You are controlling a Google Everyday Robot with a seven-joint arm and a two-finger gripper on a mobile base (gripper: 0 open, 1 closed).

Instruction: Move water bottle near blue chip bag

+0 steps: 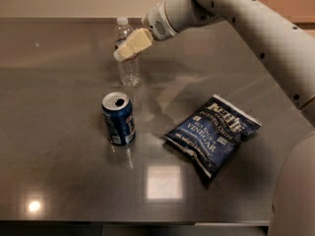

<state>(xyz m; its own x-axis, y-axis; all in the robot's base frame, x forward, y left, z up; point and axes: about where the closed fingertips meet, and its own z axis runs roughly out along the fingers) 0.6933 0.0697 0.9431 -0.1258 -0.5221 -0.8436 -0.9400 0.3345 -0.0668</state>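
Note:
The water bottle (129,72), clear and ribbed with a white cap, stands upright at the back middle of the table. My gripper (126,48) reaches in from the upper right and sits at the bottle's label height, covering its middle. The blue chip bag (212,134) lies flat at the right front, well apart from the bottle.
A blue soda can (118,118) with an open top stands in front of the bottle, left of the chip bag. The dark reflective table (59,161) has its front edge at the bottom. My white arm (256,28) spans the upper right.

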